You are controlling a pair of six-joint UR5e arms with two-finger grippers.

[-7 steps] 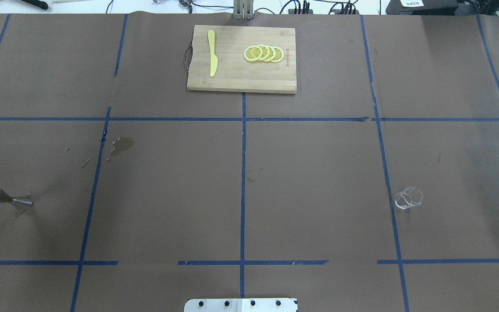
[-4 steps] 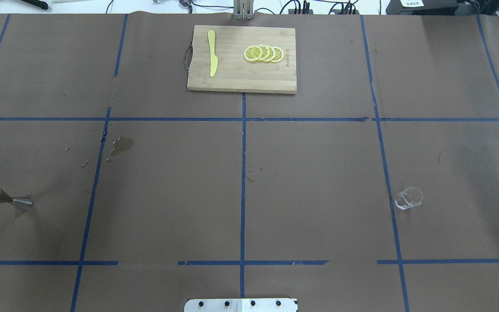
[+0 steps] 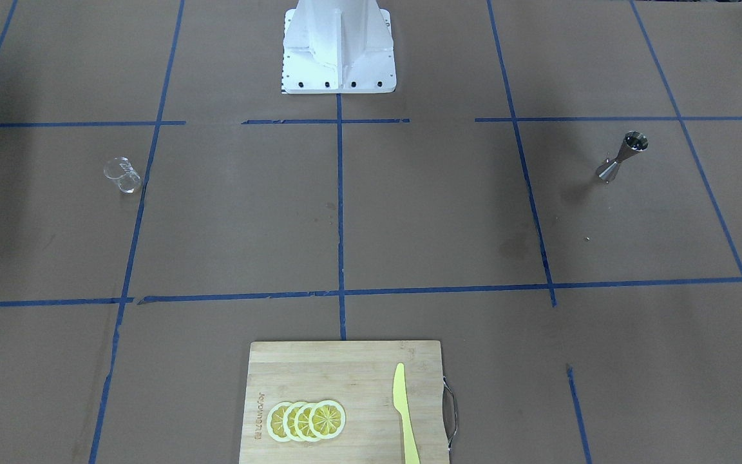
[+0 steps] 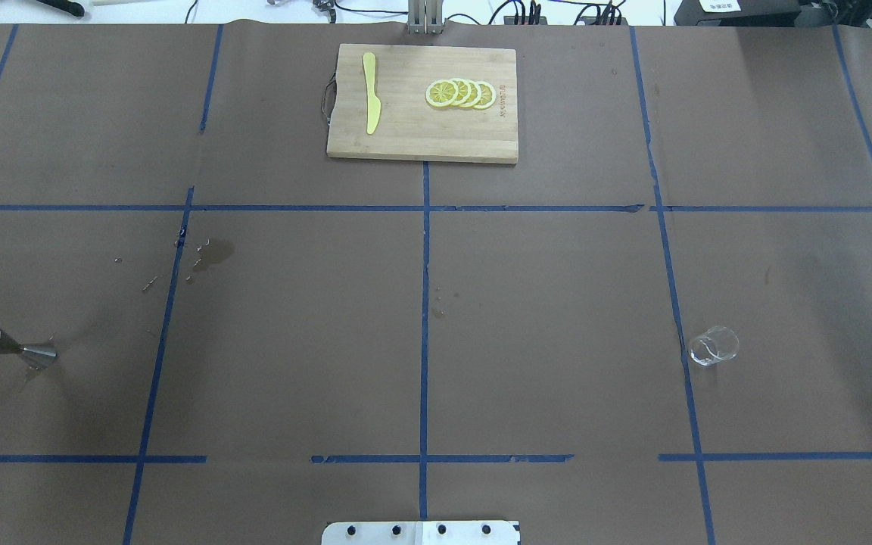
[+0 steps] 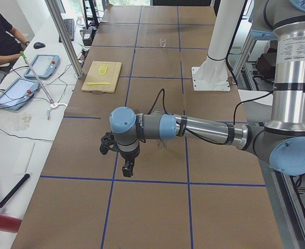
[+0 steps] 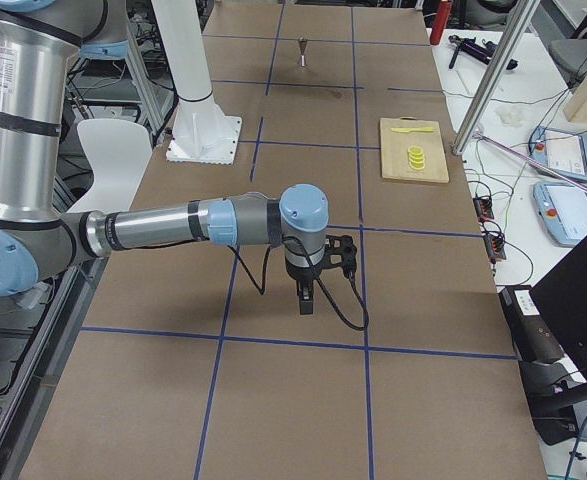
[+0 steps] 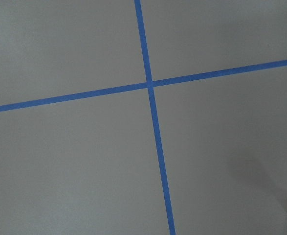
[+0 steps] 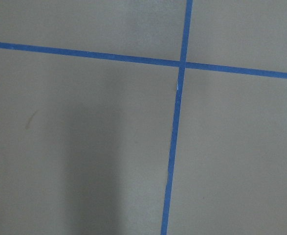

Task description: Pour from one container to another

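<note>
Left hand point(image 5: 127, 170) aloft; glass cup point(image 4: 714, 347) unmoved.

Cutting board point(image 3: 345, 361): burnt-in brand mark point(image 3: 258, 417) running along the short edge beside the lemon slices point(image 3: 306, 420); one short word, letters too small to read with confidence.
Black box point(image 4: 739, 11), far edge: white label point(image 4: 720, 5), print illegible.
Readable text elsewhere: none.

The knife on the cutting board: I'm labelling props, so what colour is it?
Yellow; the knife shows best in the overhead exterior view.
</note>
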